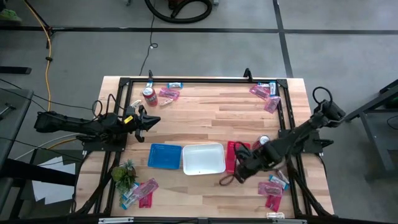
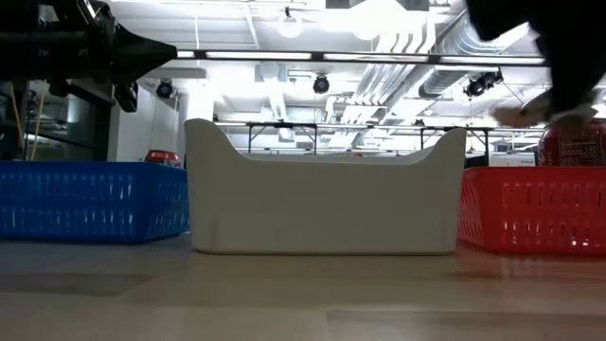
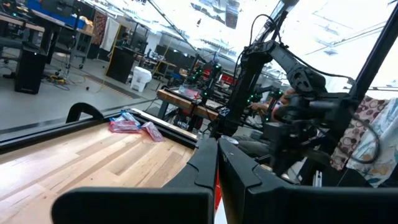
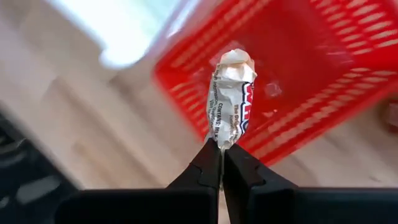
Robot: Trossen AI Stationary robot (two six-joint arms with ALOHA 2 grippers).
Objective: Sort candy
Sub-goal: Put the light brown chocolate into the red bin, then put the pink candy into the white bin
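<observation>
My right gripper [image 4: 221, 163] is shut on a white wrapped candy [image 4: 231, 93] with red and blue print. It hangs over the red tray [image 4: 311, 74], which stands beside the white tray [image 1: 203, 158] and the blue tray [image 1: 165, 155]. In the high view my right gripper [image 1: 238, 167] hovers at the red tray's [image 1: 231, 149] near end. Loose candy lies in piles at the far left [image 1: 169, 93], far right [image 1: 266, 94], near left [image 1: 142, 191] and near right [image 1: 273, 188]. My left gripper [image 1: 151, 120] waits shut and empty, raised over the table's left side. My right gripper pinches the candy by one end of its wrapper [image 4: 222, 138] between its two fingertips. The fingers come steeply from above. The rest of the candy sticks out past the fingertips, lifted clear above the red tray.
A red soda can [image 1: 149, 94] stands by the far-left pile and a small green plant [image 1: 124, 174] by the near-left one. A black frame [image 1: 205, 81] runs along the table's far edge and sides. Bare wood lies between the trays and the far edge.
</observation>
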